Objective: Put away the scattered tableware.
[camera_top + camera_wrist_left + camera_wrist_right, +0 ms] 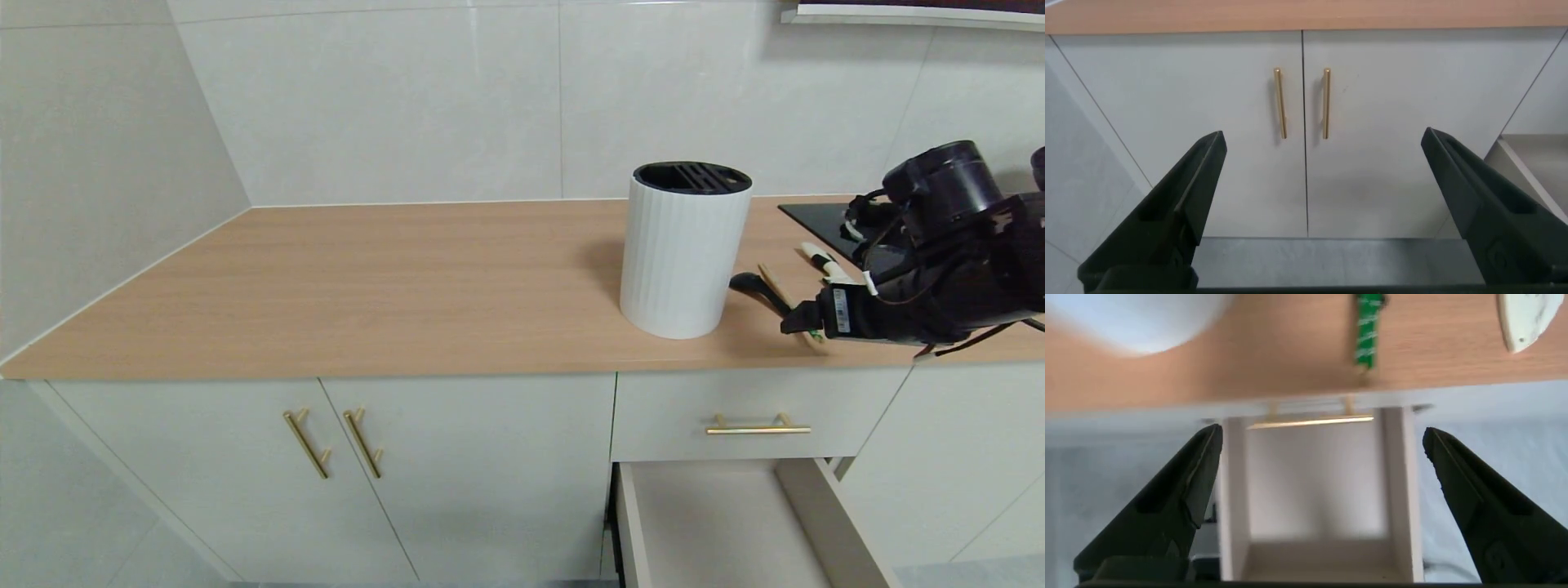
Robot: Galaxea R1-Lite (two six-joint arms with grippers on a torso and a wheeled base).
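Right gripper (pixel 1321 433) wide open, at 4 o'clock of white holder (pixel 684 249), near black spoon (pixel 747 283). Left gripper (pixel 1323 135) wide open, facing cabinet doors (pixel 1396 106).

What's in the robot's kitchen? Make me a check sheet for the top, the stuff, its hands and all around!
Surface: wooden counter along a tiled wall.
Job's things: white holder stands upright; black spoon, wooden stick and white-handled tool lie to its right.
Clutter: nothing seen.
Hands: left hand open, facing the cupboard doors; right hand open, over the counter's front edge near the tools.
Cables: wires on the right arm.
Surroundings: black hob at the back right; lower drawer open, upper drawer shut.
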